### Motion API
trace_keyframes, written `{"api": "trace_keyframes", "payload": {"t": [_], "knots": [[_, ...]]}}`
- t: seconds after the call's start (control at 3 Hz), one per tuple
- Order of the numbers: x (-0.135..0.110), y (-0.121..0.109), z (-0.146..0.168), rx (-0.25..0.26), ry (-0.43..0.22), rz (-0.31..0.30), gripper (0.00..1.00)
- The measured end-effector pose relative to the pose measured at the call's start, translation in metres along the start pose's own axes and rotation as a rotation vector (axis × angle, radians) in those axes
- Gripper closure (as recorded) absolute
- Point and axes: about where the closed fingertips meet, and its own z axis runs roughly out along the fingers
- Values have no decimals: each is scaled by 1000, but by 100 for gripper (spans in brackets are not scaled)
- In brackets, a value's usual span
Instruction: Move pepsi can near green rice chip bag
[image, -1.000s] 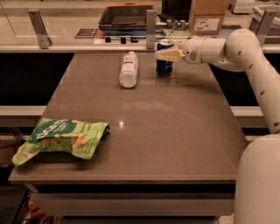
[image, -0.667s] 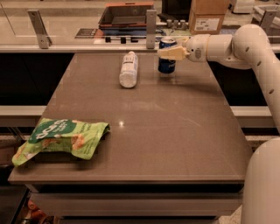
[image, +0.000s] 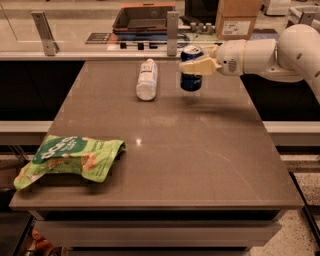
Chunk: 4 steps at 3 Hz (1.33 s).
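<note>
Grey-brown and faintly glossy, the table (image: 200, 150) fills most of the camera view, with a counter running along its far edge. A white plastic bottle (image: 147, 79) lies on its side on the far half of the tabletop, and it serves as the marker for everything else.

Just to the right of the bottle, as the camera sees it, is the pepsi can (image: 191, 79), upright and level with the bottle's far half. A clear gap separates the two. The gripper (image: 193, 64) reaches in from further right of the bottle, at the end of a white arm (image: 260, 52). Its cream-coloured fingers (image: 200, 65) are closed around the upper part of the can, one of them crossing the can's front below the silver top. The can's base hangs just above the table.

The green rice chip bag (image: 70, 157) lies flat and wrinkled well apart from the bottle, nearer the camera and to the bottle's left, at the table's near left corner.

Beyond the bottle, on the counter, sit a dark tray (image: 145, 17) and, off to its right, a cardboard box (image: 237, 17). An upright metal post (image: 172, 25) stands just behind the bottle.
</note>
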Motion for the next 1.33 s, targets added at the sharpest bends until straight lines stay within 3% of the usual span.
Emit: {"api": "trace_keyframes", "payload": {"t": [0.67, 1.33], "knots": [[6, 98, 2, -67, -6, -76, 100], [25, 176, -7, -77, 1, -98, 100]]}}
